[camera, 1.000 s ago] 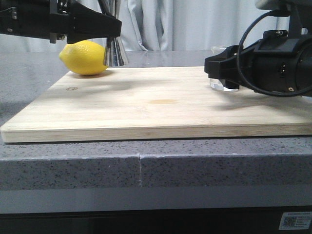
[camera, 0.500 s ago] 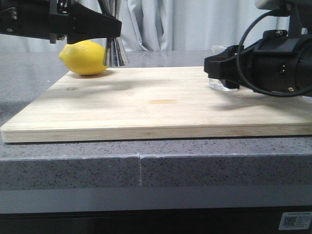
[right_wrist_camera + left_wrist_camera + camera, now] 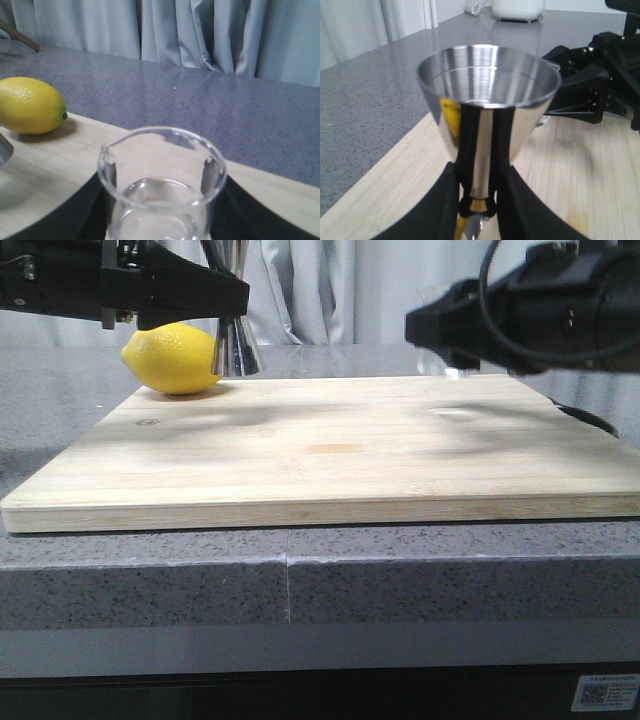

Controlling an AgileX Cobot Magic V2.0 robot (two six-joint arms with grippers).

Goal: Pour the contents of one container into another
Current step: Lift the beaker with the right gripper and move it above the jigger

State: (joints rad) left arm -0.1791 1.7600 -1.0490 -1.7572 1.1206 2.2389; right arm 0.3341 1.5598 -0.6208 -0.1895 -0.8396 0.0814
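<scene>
The tall steel jigger (image 3: 487, 100) is held upright above the back left of the wooden board (image 3: 330, 450), its open cup facing up. My left gripper (image 3: 477, 202) is shut on its narrow gold-banded waist. From the front, the jigger (image 3: 232, 345) shows just behind the fingertips of the left gripper (image 3: 235, 295). The clear glass beaker (image 3: 160, 190) holds some clear liquid and sits upright in my right gripper (image 3: 160, 205), which is shut on it. In the front view the right gripper (image 3: 432, 328) hangs above the board's back right, with only a sliver of the beaker (image 3: 447, 361) showing under it.
A yellow lemon (image 3: 172, 358) lies on the board next to the jigger, to its left. The board rests on a grey speckled counter (image 3: 150, 580). A white appliance (image 3: 517, 7) stands far back on the counter. Curtains hang behind.
My right gripper has risen off the board with the beaker and shifted slightly left. The left gripper and the jigger have stayed put.
</scene>
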